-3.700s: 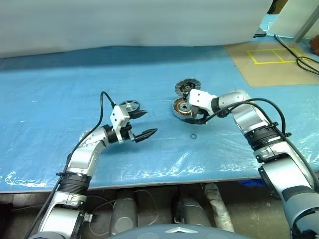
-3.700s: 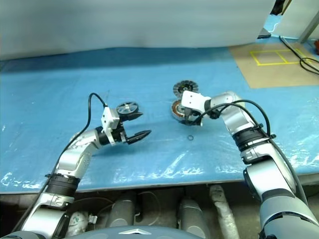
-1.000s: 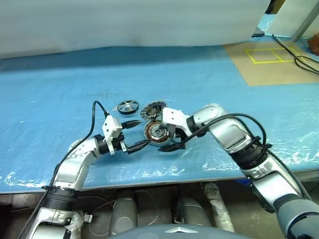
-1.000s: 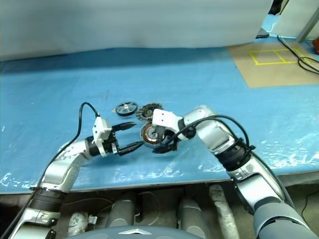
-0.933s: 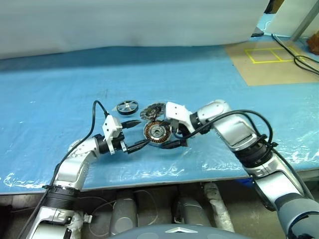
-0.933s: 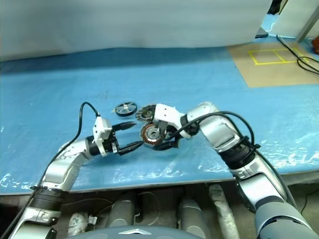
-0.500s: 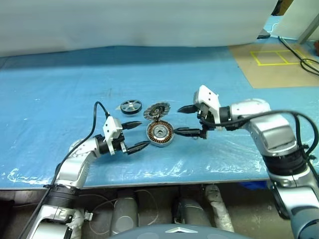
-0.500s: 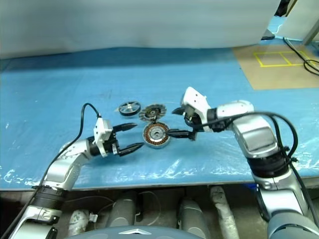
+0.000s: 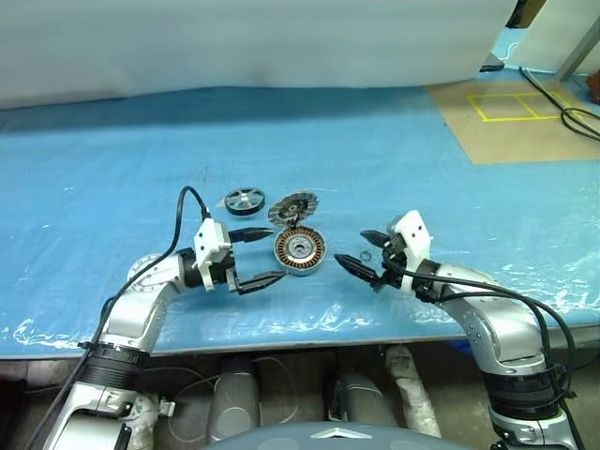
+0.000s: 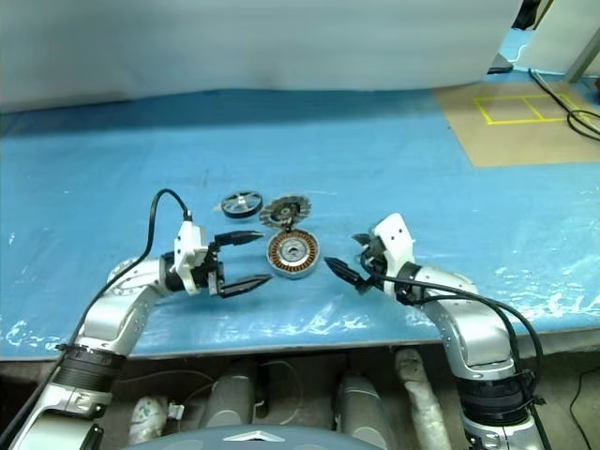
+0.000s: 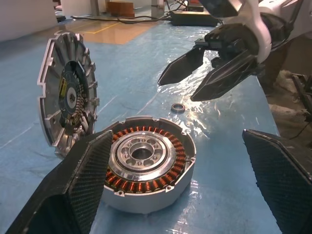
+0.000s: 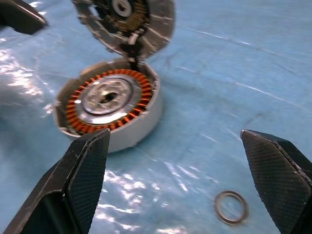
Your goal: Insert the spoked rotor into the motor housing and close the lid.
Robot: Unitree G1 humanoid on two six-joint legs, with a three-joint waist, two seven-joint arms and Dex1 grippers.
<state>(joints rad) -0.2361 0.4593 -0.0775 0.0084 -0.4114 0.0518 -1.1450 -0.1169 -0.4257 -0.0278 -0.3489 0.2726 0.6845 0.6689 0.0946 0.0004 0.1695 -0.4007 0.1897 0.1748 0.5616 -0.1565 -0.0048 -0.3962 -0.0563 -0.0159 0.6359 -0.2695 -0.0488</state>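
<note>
The motor housing (image 9: 299,250), a round cup with copper windings, lies on the blue sheet between my two grippers. The lid (image 9: 293,206) stands tilted against its far rim, its ribbed inner face (image 11: 68,97) turned toward the housing. The spoked rotor (image 9: 244,199) lies flat just left of the lid. My left gripper (image 9: 276,254) is open, pointing at the housing from the left, a finger's length away. On the other side my right gripper (image 9: 352,249) is open and empty, and stands apart from the housing.
A small metal ring (image 9: 365,255) lies on the sheet under the right gripper. The table's front edge (image 9: 309,333) runs under both arms. A brown board with yellow tape (image 9: 511,103) and cables lie at the back right. A white curtain (image 9: 253,42) closes the back.
My right gripper has let go of the housing and drawn back to the right and toward the table's front edge. Housing and lid stay where they were left. The left arm has moved a little.
</note>
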